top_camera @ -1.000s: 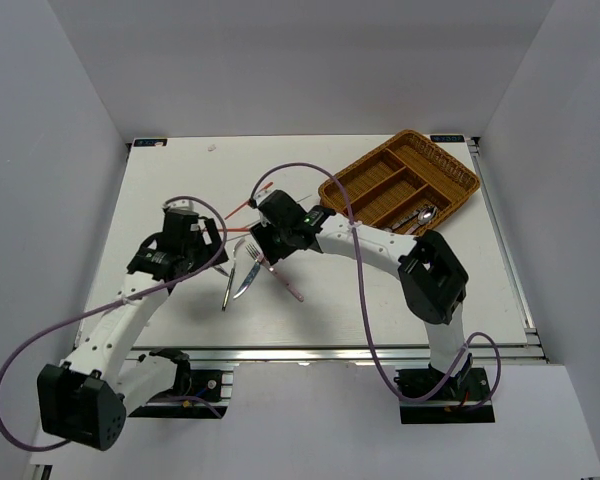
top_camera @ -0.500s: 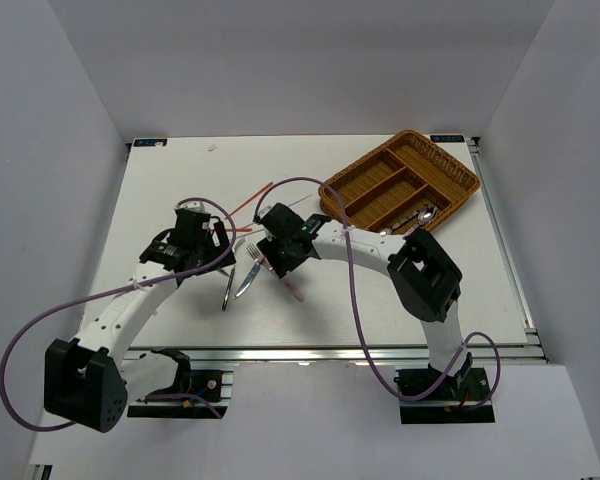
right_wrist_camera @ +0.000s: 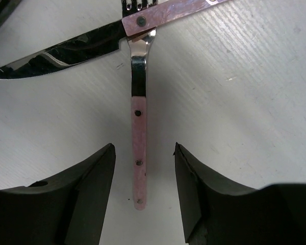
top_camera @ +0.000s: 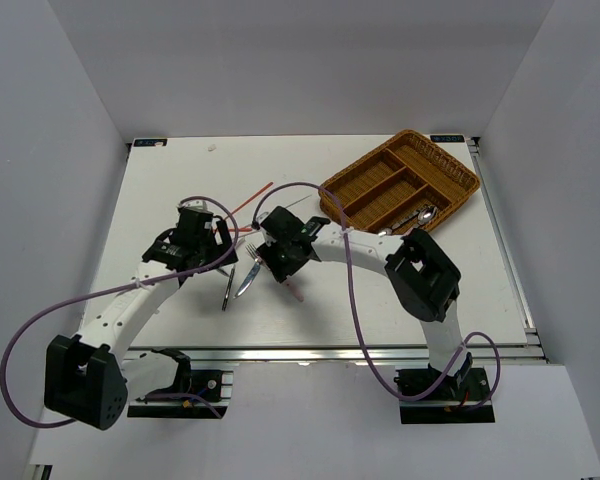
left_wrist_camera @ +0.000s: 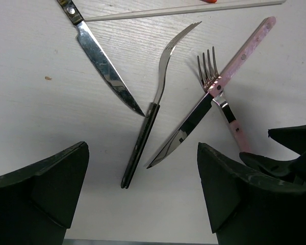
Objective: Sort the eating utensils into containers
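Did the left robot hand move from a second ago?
Yes. The left gripper has slid right in the top view, closer to the wicker tray.

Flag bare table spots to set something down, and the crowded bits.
Free: far-left corner, between the table's left edge and the red chopstick; near-right area, bordered by the wicker tray, right arm and table edge. Crowded: centre, where knives and forks lie crossed.

a pink-handled knife point(left_wrist_camera: 186, 125) is lying across the neck of a pink-handled fork point(right_wrist_camera: 138, 148); a black-handled fork point(left_wrist_camera: 143, 138) and a second knife point(left_wrist_camera: 104, 64) are lying just beside them, while spoons point(top_camera: 424, 215) are resting in the brown wicker tray point(top_camera: 445, 150).
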